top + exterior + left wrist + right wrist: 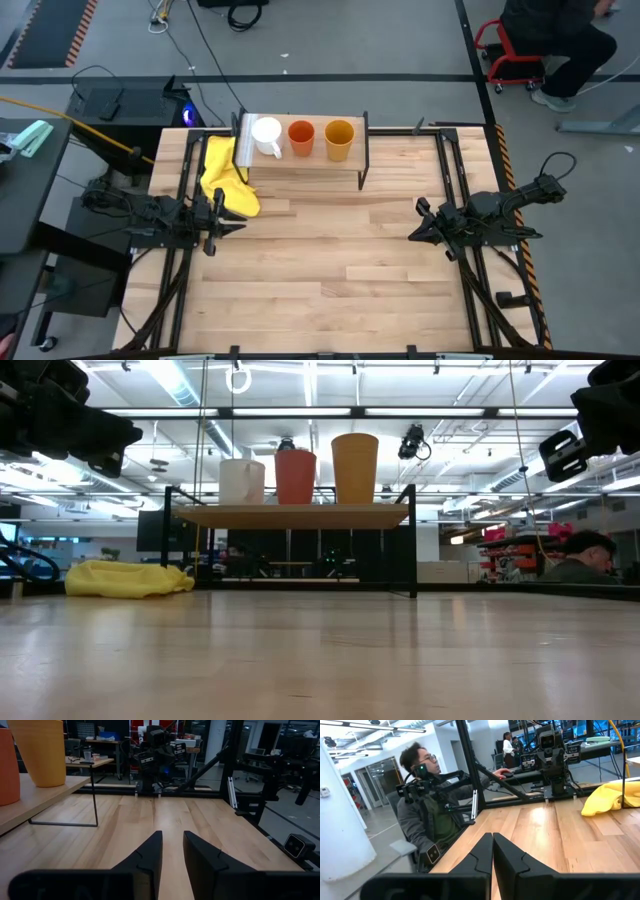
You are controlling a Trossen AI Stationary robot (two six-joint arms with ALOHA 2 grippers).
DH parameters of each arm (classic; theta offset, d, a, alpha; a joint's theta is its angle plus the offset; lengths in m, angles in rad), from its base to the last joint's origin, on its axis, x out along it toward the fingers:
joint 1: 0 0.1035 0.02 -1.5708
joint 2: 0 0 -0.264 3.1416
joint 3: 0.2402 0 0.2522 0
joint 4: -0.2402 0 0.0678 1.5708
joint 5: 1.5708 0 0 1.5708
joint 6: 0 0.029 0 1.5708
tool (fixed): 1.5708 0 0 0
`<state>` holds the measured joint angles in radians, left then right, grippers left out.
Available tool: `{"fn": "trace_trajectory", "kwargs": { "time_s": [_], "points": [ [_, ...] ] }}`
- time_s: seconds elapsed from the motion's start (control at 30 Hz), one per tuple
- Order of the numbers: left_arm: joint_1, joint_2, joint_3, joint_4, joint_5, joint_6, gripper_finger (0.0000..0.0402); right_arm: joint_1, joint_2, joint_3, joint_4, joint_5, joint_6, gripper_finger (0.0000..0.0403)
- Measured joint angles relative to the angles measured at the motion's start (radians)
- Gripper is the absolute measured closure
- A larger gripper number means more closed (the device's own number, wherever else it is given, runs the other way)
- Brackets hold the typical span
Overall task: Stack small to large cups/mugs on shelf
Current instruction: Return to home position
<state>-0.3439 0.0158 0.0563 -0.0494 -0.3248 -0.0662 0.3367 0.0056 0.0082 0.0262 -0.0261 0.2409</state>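
Left gripper (226,222) hangs above the left side of the tabletop (330,285), pointing toward the middle; its fingers (150,857) are parted by a narrow gap and hold nothing. Across from it, the right gripper (419,224) sits above the right side of the tabletop, pointing back toward the left arm. Its fingers (482,852) are pressed together along their length, and it is empty as well. Both grippers are well apart from the shelf (300,166), which stands at the far edge of the tabletop. On the shelf three cups stand upright in a row: the white mug (266,134) next to the white strip (245,152) at the left end, then the orange-red cup (301,136) in the middle, then the yellow-orange cup (339,138) on the right. In the low view they rise in height from the white mug to the yellow-orange cup, near one another but not touching. A yellow cloth (226,178) lies crumpled on the tabletop just beside the shelf's left end, between the shelf and the left gripper. A person (422,815) sits beyond the tabletop's edge in the right wrist view.
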Motion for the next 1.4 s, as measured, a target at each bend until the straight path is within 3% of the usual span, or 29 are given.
{"fn": "trace_trajectory", "kwargs": {
  "time_s": [1.4],
  "points": [
    [0.000,0.000,0.001,0.000,0.000,0.000,0.0322,0.000,0.000,0.000,0.000,0.000,0.000,0.0385]
  ]
}}
